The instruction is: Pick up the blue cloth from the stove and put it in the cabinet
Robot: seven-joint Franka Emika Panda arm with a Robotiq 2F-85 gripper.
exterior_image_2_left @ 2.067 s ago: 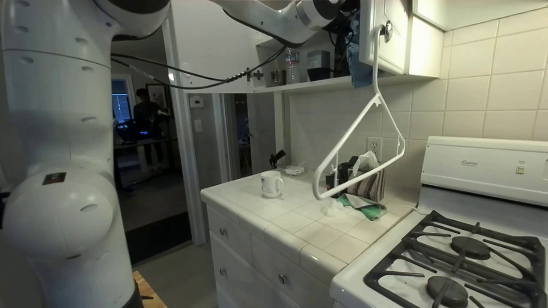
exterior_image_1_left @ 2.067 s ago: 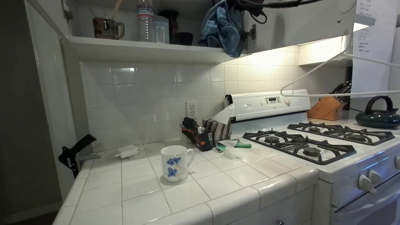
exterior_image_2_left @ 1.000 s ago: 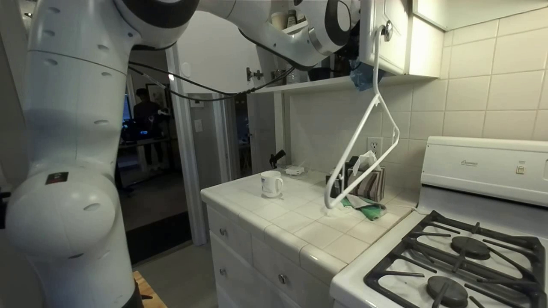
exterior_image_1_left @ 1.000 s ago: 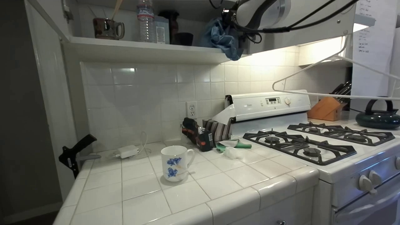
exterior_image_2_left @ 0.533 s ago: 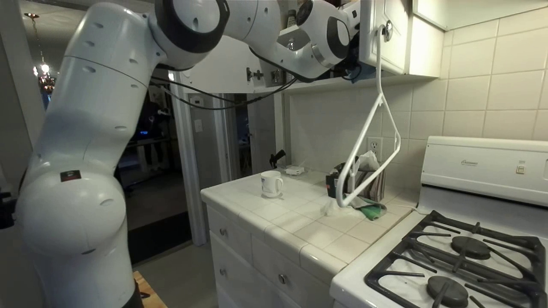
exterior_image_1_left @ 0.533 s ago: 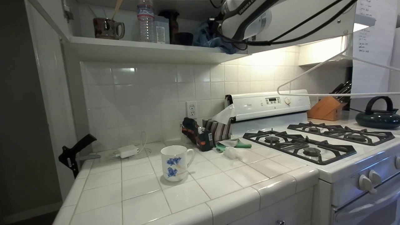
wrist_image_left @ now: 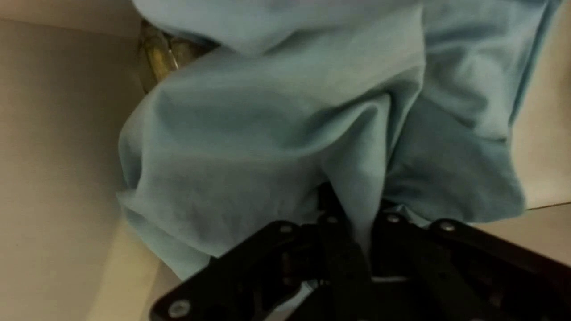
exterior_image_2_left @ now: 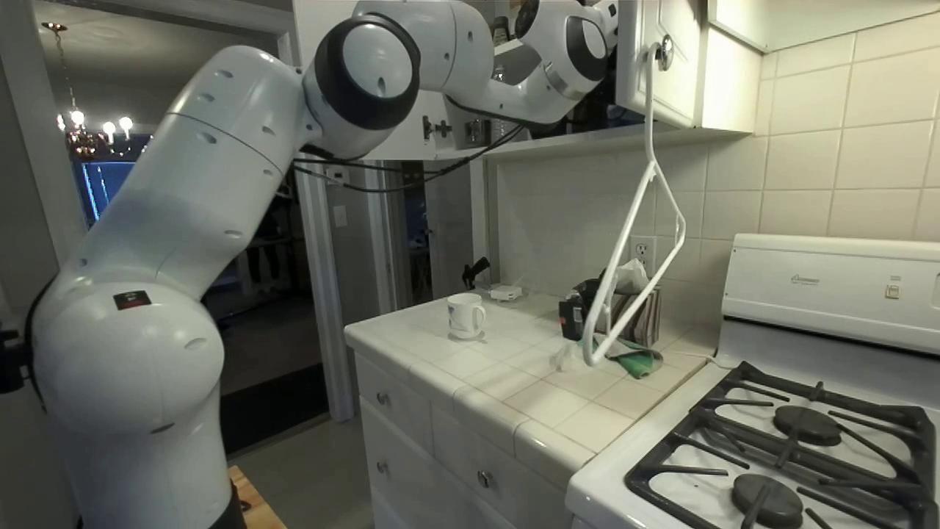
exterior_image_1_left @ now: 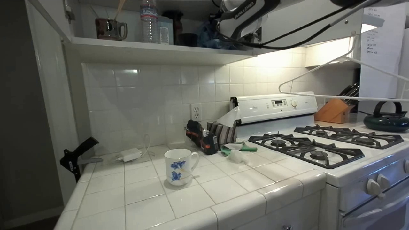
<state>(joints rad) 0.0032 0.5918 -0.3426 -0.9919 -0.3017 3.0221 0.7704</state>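
White tiled kitchen counter (exterior_image_1_left: 143,199), floral mug (exterior_image_1_left: 178,167) on it, gas stove (exterior_image_1_left: 370,158) adjoining. Blue cloth (wrist_image_left: 250,133) inside open cabinet (exterior_image_1_left: 153,55) above, gripper (wrist_image_left: 355,211) clamped on it. Earlier, cloth dangled below shelf edge (exterior_image_1_left: 127,45); now it sits above.

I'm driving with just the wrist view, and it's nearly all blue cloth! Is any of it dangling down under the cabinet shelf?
Observer: In an exterior view, no blue cloth shows below the cabinet shelf.
Operator: Yay! Is anything else up there?
Observer: A clear bottle stands there, apart from the cloth.
Operator: And down low?
Observer: A flowered white mug stands upright on the tiled counter.
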